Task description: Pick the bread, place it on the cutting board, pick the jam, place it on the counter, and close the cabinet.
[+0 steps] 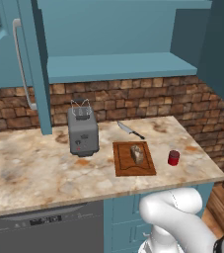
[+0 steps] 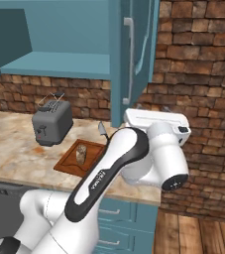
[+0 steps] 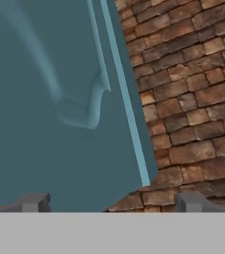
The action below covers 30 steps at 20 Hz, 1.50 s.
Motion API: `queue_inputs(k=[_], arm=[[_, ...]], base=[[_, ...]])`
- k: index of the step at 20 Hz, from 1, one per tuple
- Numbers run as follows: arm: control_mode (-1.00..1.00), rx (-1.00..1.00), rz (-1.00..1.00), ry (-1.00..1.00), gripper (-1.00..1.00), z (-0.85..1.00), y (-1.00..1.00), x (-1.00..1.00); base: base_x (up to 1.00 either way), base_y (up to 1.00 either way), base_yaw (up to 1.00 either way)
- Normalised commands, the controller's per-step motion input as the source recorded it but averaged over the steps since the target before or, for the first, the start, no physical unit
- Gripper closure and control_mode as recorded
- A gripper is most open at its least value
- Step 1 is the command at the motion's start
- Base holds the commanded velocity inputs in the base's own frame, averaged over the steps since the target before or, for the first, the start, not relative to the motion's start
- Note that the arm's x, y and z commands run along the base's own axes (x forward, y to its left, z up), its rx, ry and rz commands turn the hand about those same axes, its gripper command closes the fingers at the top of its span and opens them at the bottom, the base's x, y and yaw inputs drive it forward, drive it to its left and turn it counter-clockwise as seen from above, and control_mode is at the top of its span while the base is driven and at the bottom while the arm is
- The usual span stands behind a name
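With bread (image 1: pixel 137 154) boarded and jam (image 1: pixel 173 157) down, we face the door (image 3: pixel 49 99), gripper (image 3: pixel 109 202) spread. We judge it stiff and hinged; push its outer panel near 3 o'clock.

I see the speckled brown bread (image 1: pixel 137 154) standing on the reddish cutting board (image 1: pixel 124 167), and the small red jam (image 1: pixel 173 157) upright on the marbled counter (image 1: pixel 29 173) just beside it. The teal cabinet (image 1: pixel 118 66) stands open, shelf bare.

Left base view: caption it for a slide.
Bread on cutting board, jam on counter, cabinet open.
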Motion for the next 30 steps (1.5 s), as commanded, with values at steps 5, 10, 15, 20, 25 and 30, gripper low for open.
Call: queue_inputs(k=[5,10,15,20,25,30], arm=[[-1.00,0.00,0.06,0.00,-1.00,0.14,0.25,0.00],[-1.00,0.00,0.06,0.00,-1.00,0.19,0.25,0.00],[-1.00,0.00,0.06,0.00,-1.00,0.16,0.29,0.00],[-1.00,0.00,0.06,0.00,-1.00,0.00,0.33,-0.08],[-1.00,0.00,0.06,0.00,-1.00,0.06,0.27,-0.09],[-1.00,0.00,0.06,0.00,-1.00,0.12,0.28,-0.08]], base=[[0.00,0.00,0.00],[0.00,0.00,0.00],[0.00,0.00,0.00],[0.00,0.00,0.00],[0.00,0.00,0.00],[0.00,0.00,0.00]])
